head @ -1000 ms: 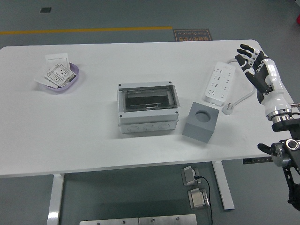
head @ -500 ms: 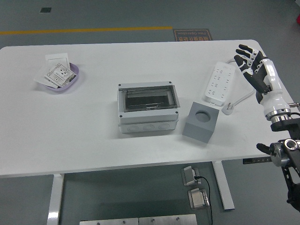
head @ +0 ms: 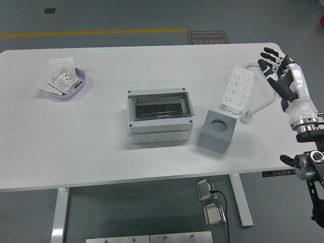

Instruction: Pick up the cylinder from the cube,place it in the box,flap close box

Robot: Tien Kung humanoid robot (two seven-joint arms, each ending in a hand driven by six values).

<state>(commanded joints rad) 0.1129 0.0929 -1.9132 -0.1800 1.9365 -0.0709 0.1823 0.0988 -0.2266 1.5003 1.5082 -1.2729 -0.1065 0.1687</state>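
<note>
A grey cube (head: 216, 131) with a round hole in its top stands right of centre on the white table (head: 101, 142). I cannot tell whether a cylinder sits in the hole. Left of it is a grey box (head: 160, 117) with a smoky transparent flap lying over its top. My right hand (head: 276, 68) hovers at the table's far right edge, fingers spread, holding nothing, well clear of the cube. The left arm does not show.
A white power strip (head: 237, 89) with its cable and plug (head: 247, 117) lies between the cube and my right hand. A purple bowl (head: 65, 85) with cards in it sits at the back left.
My right hand has drifted slightly right and back, away from the power strip. Nothing on the table has moved.
</note>
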